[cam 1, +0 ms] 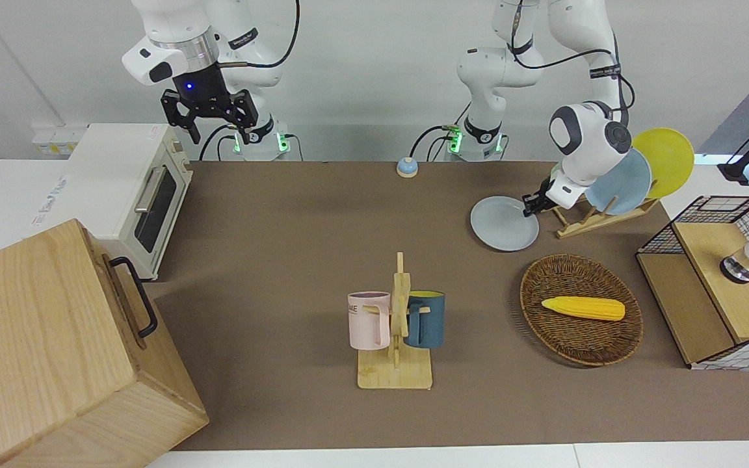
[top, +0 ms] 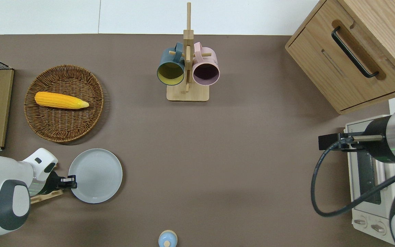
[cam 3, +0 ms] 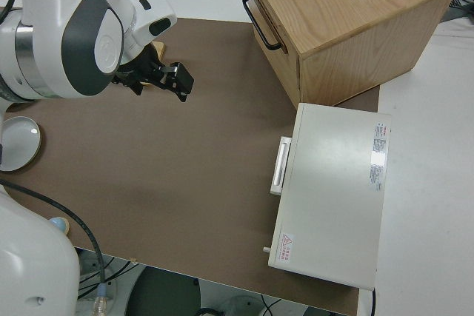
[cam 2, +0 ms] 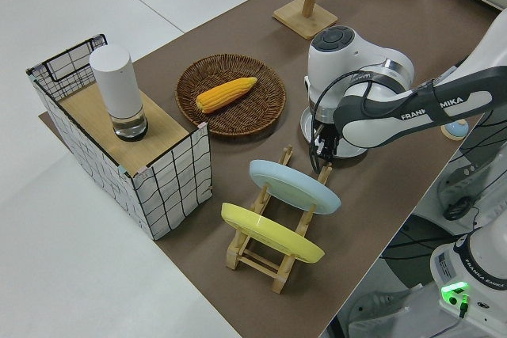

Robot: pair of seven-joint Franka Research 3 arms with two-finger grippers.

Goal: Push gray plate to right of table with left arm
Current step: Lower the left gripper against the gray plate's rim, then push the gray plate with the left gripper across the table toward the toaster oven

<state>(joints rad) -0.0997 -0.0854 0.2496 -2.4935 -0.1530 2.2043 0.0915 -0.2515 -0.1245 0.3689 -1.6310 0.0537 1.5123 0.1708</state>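
The left gripper [top: 70,181] touches the gray plate's [top: 95,175] rim at the lower left of the overhead view. Its fingers are nearly closed; I cannot tell whether they are moving. The open surface [top: 218,154] stretches away toward the frame's right.

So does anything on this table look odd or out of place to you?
Nothing is spilled or broken. The one oddity is the gray plate lying flat on the table beside the rack, where the blue plate and yellow plate stand. The left gripper is at its rim; the right arm is parked.
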